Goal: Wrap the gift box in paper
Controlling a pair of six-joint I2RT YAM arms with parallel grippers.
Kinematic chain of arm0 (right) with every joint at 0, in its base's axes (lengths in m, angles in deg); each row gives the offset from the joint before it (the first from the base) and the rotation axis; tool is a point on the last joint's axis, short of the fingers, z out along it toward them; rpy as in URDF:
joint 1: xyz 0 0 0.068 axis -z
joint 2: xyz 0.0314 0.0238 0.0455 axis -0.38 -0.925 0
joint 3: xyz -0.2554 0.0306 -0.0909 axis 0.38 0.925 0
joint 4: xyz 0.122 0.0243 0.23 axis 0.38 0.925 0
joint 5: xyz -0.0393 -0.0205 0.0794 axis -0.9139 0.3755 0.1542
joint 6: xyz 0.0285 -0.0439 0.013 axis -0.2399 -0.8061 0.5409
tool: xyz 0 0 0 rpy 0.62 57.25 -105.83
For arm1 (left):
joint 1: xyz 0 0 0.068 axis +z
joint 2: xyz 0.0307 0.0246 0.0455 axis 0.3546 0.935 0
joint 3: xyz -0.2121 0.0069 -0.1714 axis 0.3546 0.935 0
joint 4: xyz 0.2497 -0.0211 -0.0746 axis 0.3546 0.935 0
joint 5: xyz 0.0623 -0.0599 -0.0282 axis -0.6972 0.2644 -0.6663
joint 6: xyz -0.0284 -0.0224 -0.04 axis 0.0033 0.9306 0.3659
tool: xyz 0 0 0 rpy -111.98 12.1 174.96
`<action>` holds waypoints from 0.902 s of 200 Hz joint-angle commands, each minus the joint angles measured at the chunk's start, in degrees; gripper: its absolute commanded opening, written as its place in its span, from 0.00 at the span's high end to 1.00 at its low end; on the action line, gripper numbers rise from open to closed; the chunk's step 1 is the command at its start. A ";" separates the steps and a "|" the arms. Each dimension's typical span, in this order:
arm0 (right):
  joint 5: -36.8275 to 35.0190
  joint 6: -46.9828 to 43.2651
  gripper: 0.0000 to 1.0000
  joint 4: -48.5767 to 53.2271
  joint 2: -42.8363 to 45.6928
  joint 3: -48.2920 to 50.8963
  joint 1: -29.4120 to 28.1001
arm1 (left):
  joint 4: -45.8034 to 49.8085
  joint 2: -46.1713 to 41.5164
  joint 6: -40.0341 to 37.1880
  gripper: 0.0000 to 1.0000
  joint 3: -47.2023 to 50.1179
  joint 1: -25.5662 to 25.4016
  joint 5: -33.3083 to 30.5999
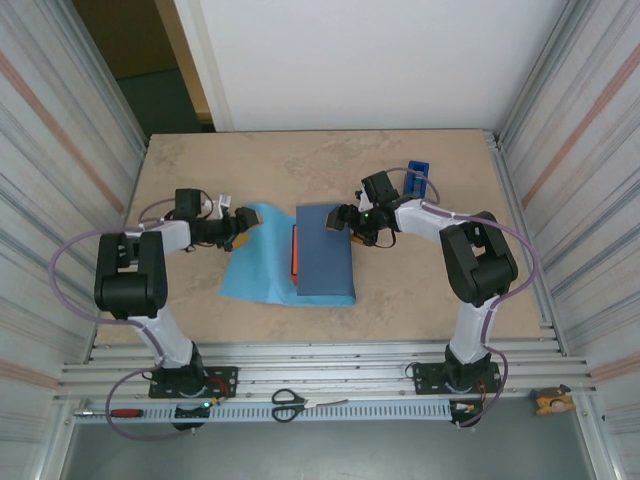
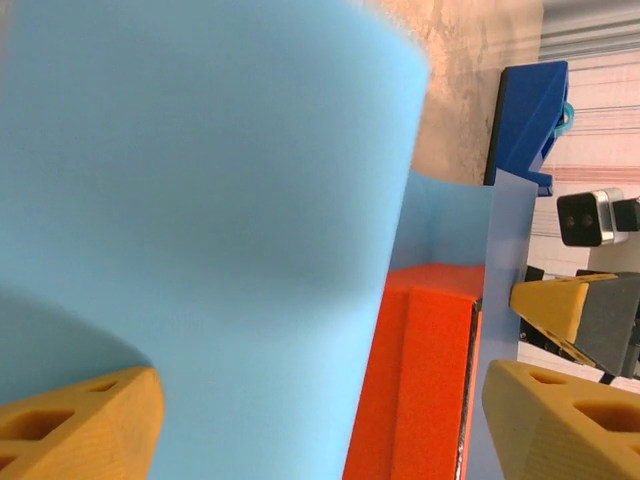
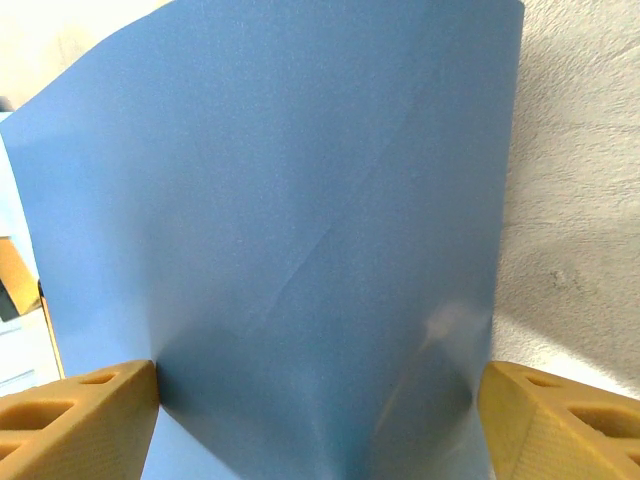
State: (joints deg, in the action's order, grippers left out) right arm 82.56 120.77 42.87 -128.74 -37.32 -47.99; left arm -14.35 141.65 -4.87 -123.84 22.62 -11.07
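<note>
Your left pincer [image 1: 243, 225] sits at the far left corner of the paper [image 1: 255, 270], jaws spread wide and released. In its wrist view the light-blue sheet rises between the fingers [image 2: 85, 420], pinched by neither.

Your right pincer [image 1: 340, 218] is part shut. It grips the box through the far right part of the darker flap, its fingers [image 3: 75, 420] straddling the flap with its creased face between them.

The gift box [image 1: 296, 252] lies mid-tabletop under that flap. The flap's left edge stops short, so a strip of the box's orange left side shows. The rest of the sheet spreads left of the box, and its near edge runs slanted.

You have bare tabletop [image 1: 420, 280] right of the box, beyond it toward the far wall, and in front of the paper. The blue tape dispenser [image 1: 418, 180] stands behind the right pincer, near the far right corner. Scissors [image 1: 289, 403] lie on the near rail, well apart from the paper.
</note>
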 commanded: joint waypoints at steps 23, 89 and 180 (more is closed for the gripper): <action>-3.57 -1.17 0.19 9.11 -2.94 1.12 -0.40 | 4.49 0.37 -2.55 0.17 -2.08 0.96 -2.44; -4.01 -1.23 0.19 10.42 -2.93 -0.44 -0.54 | 28.96 -21.55 6.79 0.16 6.13 1.05 -30.24; -4.50 -0.74 0.19 10.70 -3.21 -0.84 -1.16 | 30.99 -36.30 17.11 0.17 23.30 0.48 -26.62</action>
State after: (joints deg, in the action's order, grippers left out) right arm 82.04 120.79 45.85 -129.25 -39.31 -48.25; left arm 17.41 106.35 9.91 -102.23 23.08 -40.97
